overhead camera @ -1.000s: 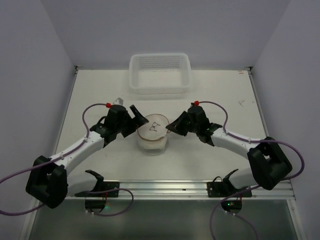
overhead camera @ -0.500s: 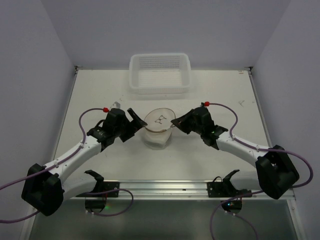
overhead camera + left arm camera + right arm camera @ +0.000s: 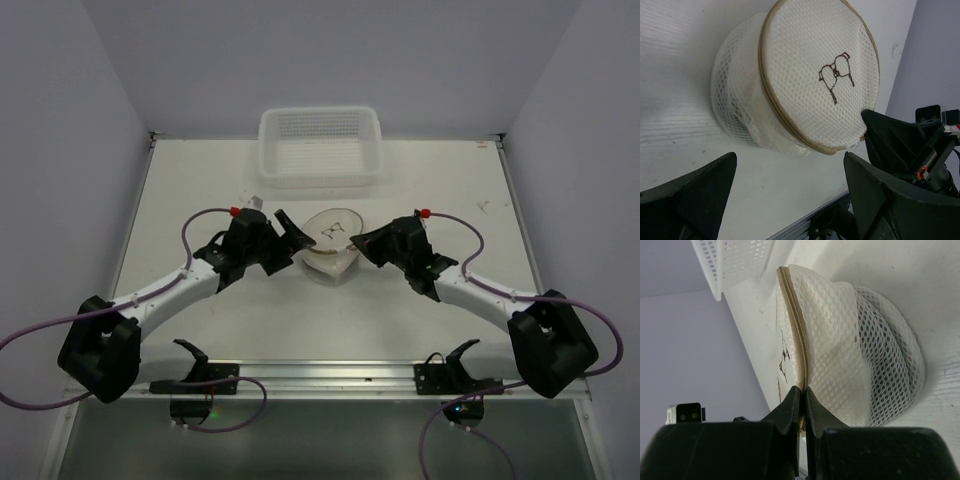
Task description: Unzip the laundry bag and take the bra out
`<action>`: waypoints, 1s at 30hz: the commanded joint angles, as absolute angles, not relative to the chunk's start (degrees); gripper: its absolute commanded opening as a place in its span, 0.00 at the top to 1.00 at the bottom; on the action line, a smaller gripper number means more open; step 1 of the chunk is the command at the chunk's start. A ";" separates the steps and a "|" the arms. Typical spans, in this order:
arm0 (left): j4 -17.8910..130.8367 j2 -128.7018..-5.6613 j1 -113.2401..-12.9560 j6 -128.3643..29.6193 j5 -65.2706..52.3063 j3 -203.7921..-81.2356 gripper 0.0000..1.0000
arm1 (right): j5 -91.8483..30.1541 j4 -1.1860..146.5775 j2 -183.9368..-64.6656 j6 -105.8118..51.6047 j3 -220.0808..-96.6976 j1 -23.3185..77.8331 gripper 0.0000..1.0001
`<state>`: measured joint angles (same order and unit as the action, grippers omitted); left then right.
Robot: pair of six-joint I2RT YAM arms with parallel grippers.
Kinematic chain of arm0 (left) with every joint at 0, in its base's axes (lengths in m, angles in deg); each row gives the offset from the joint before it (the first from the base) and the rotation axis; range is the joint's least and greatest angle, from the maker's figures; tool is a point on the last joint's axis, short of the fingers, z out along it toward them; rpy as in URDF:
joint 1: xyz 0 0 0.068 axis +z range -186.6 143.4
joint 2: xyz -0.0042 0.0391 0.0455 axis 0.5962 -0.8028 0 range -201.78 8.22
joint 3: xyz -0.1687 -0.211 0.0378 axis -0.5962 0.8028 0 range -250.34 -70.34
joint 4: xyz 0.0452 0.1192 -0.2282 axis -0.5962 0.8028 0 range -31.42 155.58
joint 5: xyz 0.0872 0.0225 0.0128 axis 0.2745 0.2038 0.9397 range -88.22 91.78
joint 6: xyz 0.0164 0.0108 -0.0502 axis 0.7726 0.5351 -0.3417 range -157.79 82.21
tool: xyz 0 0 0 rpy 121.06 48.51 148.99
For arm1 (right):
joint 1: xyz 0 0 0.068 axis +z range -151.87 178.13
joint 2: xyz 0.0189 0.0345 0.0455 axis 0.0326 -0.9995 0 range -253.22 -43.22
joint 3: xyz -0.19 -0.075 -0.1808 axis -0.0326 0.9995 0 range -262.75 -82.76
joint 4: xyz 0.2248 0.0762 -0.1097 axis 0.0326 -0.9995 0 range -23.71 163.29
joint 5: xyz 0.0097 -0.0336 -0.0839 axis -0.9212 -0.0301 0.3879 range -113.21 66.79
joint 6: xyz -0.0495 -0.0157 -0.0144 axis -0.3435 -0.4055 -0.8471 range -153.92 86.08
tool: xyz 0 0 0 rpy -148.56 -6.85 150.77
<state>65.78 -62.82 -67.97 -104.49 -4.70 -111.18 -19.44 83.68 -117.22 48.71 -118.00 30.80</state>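
White table (image 3: 200, 180) between pale walls, with a perforated basket (image 3: 320, 180) at the far edge. We find the laundry bag (image 3: 333, 240) mid-table, just this side of the basket and between the two arms. It is tipped so its flat face with the little icon slants upward.

We note the right gripper (image 3: 353, 243) clamped on the bag's tan zip band at the rim. The left gripper (image 3: 288, 236) stands spread wide just beside the bag, grasping nothing.

Progress: barely begun, in our judgement. The zip band looks closed along every stretch we can see, and no bra lies outside. Left to do: find the slider, run it round, reach in, lift the bra out.

View notes: the right wrist view shows the pinch itself, tips meeting on the zip teeth. It also shows dark patches behind the mesh wall, possibly the bra; we cannot say. The left wrist view shows the icon face and the bare gap between its own fingers (image 3: 695, 197). No view shows a slider. Only the overhead view gives the whole layout.
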 commanded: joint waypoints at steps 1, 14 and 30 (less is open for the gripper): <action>59.63 -65.77 -70.26 -107.92 -7.89 -114.37 0.09 | -20.04 88.23 -118.01 49.93 -117.21 31.18 1.00; 50.76 -76.24 -72.98 -112.41 -7.01 -116.84 0.44 | -21.62 88.94 -118.02 46.24 -115.71 32.85 1.00; 51.10 -72.64 -67.71 -106.89 -13.77 -112.71 1.00 | -37.18 73.47 -105.81 1.72 -118.62 32.67 0.44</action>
<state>53.28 -74.58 -69.05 -109.89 -9.71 -113.00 -32.40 75.86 -109.39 16.25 -117.08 32.52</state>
